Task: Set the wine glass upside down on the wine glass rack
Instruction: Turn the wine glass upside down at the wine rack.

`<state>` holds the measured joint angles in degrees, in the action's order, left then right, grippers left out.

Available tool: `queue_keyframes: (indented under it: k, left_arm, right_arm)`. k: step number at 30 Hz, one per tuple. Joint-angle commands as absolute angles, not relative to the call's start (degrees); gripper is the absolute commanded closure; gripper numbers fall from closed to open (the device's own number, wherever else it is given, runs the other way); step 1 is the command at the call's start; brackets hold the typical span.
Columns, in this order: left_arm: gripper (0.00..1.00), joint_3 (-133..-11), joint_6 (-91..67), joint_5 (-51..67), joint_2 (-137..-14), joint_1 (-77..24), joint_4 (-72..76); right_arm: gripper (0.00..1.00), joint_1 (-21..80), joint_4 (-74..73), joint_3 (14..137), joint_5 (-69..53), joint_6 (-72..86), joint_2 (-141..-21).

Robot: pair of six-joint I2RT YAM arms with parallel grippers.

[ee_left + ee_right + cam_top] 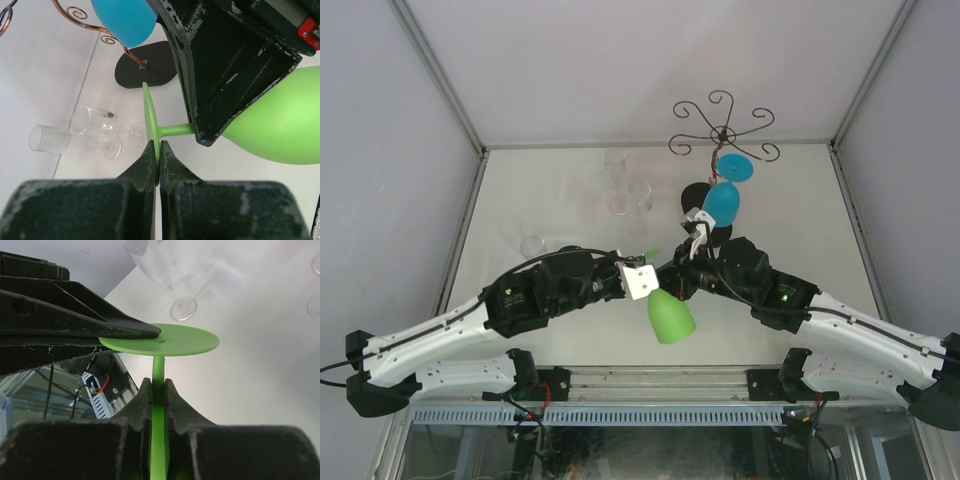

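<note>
- Currently I have the green glass [670, 318] in mid-air between both arms, above the near part of the worktop [560, 180] and short of the rack [720, 128].
- My left hand [158, 152] is fully closed, pinching the thin edge of the foot [170, 340].
- My right hand [158, 390] is clamped down on the stem [175, 130], just behind the foot.
- I read this double hold as a handover. The rim pinch only steadies the glass, while a stem grip lets one arm turn it and carry it.
- The long axis runs foot to bowl [285, 125]. From above, the foot faces the far side, towards the rack, and the bowl faces the arm bases.
- It looks tilted rather than truly inverted, but I cannot tell the exact angle.
- A blue glass [724, 203] hangs bowl-down from one of the rack's curled arms, showing the pose I want. The foot must slide into a free curl beside it.
- Clear glasses [95, 125] stand on the worktop to the left, well apart from the route.
</note>
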<state>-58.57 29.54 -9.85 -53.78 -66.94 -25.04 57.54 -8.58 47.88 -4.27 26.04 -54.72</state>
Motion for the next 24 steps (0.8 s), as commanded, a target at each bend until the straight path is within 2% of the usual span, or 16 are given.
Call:
queue_keyframes:
  k: [1, 8, 24]
  left_arm:
    - [1.00, -59.24, 29.09, -8.17, -53.05, -66.83, -20.84]
    - [0.98, -59.07, 28.88, -8.15, -53.29, -66.81, -20.65]
    - [0.72, -59.15, 27.36, -7.01, -51.41, -66.83, -19.65]
  right_arm:
    - [1.00, 56.74, -7.80, 49.57, -4.87, 25.99, -55.41]
    - [1.00, 56.32, -7.47, 49.51, -4.90, 26.43, -54.93]
    - [1.00, 55.93, -6.24, 49.52, -1.57, 28.59, -53.17]
